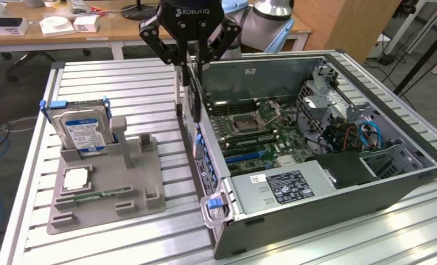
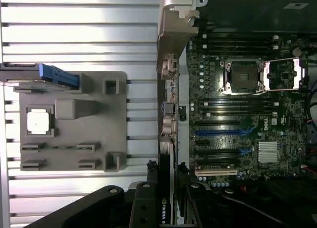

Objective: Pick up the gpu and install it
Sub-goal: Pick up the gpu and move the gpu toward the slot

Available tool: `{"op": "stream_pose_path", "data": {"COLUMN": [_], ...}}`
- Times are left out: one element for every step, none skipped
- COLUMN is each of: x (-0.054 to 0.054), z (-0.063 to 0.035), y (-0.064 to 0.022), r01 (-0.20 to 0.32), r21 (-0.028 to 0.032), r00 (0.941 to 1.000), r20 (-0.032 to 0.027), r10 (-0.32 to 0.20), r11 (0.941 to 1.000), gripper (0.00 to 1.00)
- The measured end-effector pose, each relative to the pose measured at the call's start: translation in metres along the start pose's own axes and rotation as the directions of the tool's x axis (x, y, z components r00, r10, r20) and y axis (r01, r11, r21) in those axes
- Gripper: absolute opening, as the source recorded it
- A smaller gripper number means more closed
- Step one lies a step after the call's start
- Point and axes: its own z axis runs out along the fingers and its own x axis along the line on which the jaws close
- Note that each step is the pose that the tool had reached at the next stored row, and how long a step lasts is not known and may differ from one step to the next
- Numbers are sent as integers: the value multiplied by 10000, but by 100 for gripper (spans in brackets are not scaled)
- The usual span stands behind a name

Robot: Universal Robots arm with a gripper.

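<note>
One of two steps looks done: pickup yes, install no. The gpu (image 1: 194,96) (image 2: 164,208), a thin flat dark circuit card, is off the grey moulded plastic holder (image 1: 130,185) (image 2: 69,139) and up in the air. It hangs on edge below my black two-finger gripper (image 1: 191,58) (image 2: 167,176). The jaws are clamped on the card's upper edge, one finger on each face, with the rest dangling straight down.

The card sits about in line with the rear wall of the open dark-grey metal computer case (image 1: 336,204) (image 2: 173,34), just beside the green motherboard (image 1: 277,141) (image 2: 247,114). It isn't in the long blue expansion slot (image 1: 244,156) (image 2: 218,133), so I judge seating is all left. The silver boxy hard drive with blue-white label (image 1: 82,130) stands in the holder, untouched.
</note>
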Motion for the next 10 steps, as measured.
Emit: {"op": "stream_pose_path", "data": {"x": [-7,-14,-22,-28,-36,-43,-51,-59,-66,-73], "z": [0,0,1,1,2,2,2,2,3,3], "y": [0,0,1,1,1,1,1,2,2,2], "r01": [0,0,0,-1,-1,0,0,0,0,0], "r21": [0,0,1,1,1,1,1,1,0,1], "r00": [10000,10000,10000,10000,10000,10000,10000,10000,10000,10000], "r20": [0,0,-1,0,0,0,0,0,0,-1], "r10": [0,0,0,1,1,0,0,0,0,0], "r11": [10000,10000,10000,10000,10000,10000,10000,10000,10000,10000], "gripper": [26,26,26,26,26,26,26,26,26,26]}}
